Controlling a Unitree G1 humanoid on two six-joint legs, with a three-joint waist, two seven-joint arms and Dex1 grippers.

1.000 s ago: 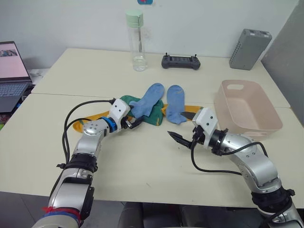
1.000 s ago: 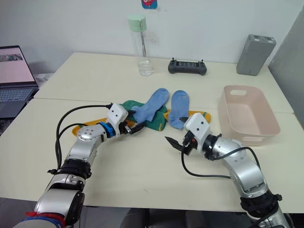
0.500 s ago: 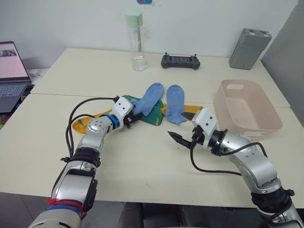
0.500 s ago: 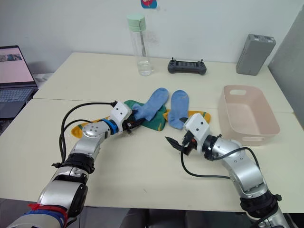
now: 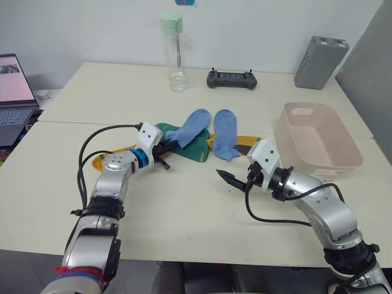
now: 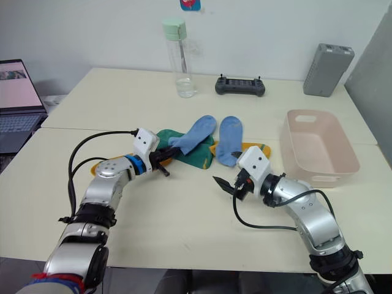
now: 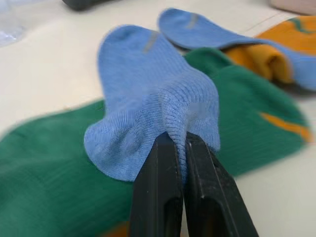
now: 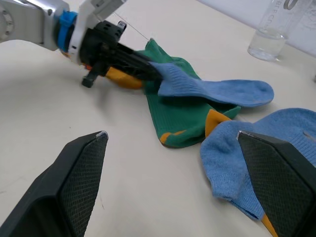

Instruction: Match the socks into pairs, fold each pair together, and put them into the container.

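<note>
My left gripper (image 5: 166, 147) is shut on the cuff of a light blue sock (image 5: 192, 125), and the left wrist view shows both fingers (image 7: 159, 177) pinching that cuff (image 7: 148, 84). This sock lies over a dark green sock (image 5: 195, 150). A second light blue sock (image 5: 225, 132) lies just to the right, over a mustard-yellow sock (image 5: 248, 140). Another yellow sock (image 5: 103, 163) sticks out under my left arm. My right gripper (image 5: 229, 163) stands open above the table, in front of the second blue sock. The pale pink container (image 5: 324, 166) stands at the right.
A water bottle (image 5: 174, 52), a black controller (image 5: 231, 78) and a grey ribbed box (image 5: 321, 61) stand along the table's far side. A laptop (image 5: 15, 92) sits at the far left. Bare table lies in front of both arms.
My left gripper has gone from open to shut on the left blue sock's cuff. The right arm has not moved.
</note>
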